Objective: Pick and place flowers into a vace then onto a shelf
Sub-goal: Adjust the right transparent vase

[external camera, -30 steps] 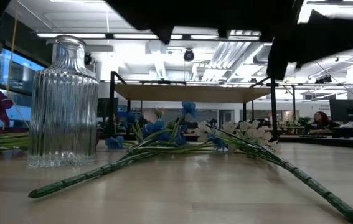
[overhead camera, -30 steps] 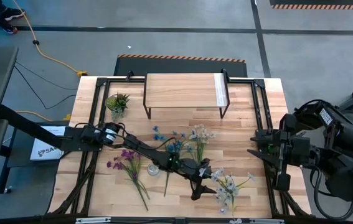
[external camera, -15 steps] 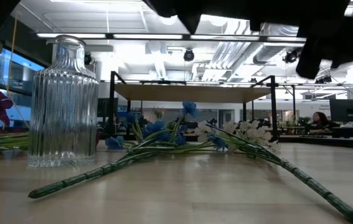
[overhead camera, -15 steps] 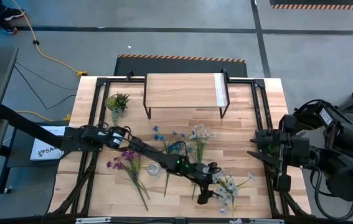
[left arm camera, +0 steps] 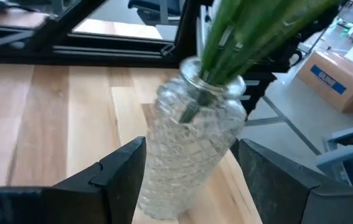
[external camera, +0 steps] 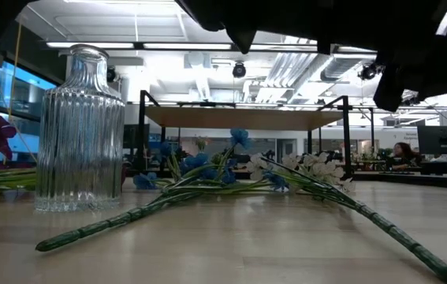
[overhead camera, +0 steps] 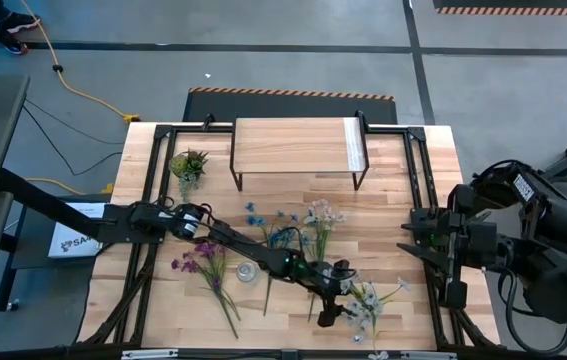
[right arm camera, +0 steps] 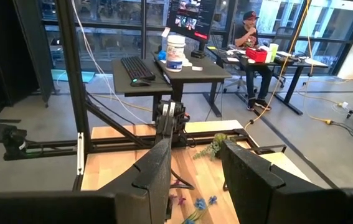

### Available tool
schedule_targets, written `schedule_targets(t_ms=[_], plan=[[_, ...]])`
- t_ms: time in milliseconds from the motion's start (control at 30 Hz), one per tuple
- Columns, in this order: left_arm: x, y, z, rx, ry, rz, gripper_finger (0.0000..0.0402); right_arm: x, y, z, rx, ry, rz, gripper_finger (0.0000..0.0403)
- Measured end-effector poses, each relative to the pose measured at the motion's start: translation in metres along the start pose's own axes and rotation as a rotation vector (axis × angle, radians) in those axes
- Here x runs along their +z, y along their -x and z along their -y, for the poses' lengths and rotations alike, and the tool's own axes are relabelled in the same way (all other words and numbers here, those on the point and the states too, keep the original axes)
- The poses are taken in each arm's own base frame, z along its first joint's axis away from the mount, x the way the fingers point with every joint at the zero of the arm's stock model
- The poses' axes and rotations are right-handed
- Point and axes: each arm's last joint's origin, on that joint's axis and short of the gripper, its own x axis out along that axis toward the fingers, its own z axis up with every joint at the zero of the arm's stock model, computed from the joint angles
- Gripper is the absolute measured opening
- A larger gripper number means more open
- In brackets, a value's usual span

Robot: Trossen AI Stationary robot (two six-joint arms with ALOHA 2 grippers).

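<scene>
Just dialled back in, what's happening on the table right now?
The left gripper is at the table's front, its open fingers on either side of a glass vase that already holds green flower stems; it has not closed on it. Purple flowers and blue flowers lie loose on the table, beside a second, empty vase. The shelf has nothing on it. The right gripper waits at the table's right edge.

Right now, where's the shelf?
High view: the shelf stands at the table's far edge, centred, with the small potted plant to its left and the blue flowers lying in front of it.
</scene>
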Motion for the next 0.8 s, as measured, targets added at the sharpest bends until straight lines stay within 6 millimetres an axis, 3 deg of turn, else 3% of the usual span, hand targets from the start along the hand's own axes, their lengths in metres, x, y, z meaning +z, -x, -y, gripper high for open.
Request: schedule_targets(t_ms=[367,800], plan=[[0.0019,0.0012,-0.0105,0.014,0.034,-0.002,0.0298,0.0005,0.0000,-0.0003,0.000,-0.005,0.002,0.0134],[0.0026,0.0012,-0.0097,0.013,0.096,0.006,0.0346,0.0005,0.0000,-0.0003,0.001,-0.011,0.002,0.0134]])
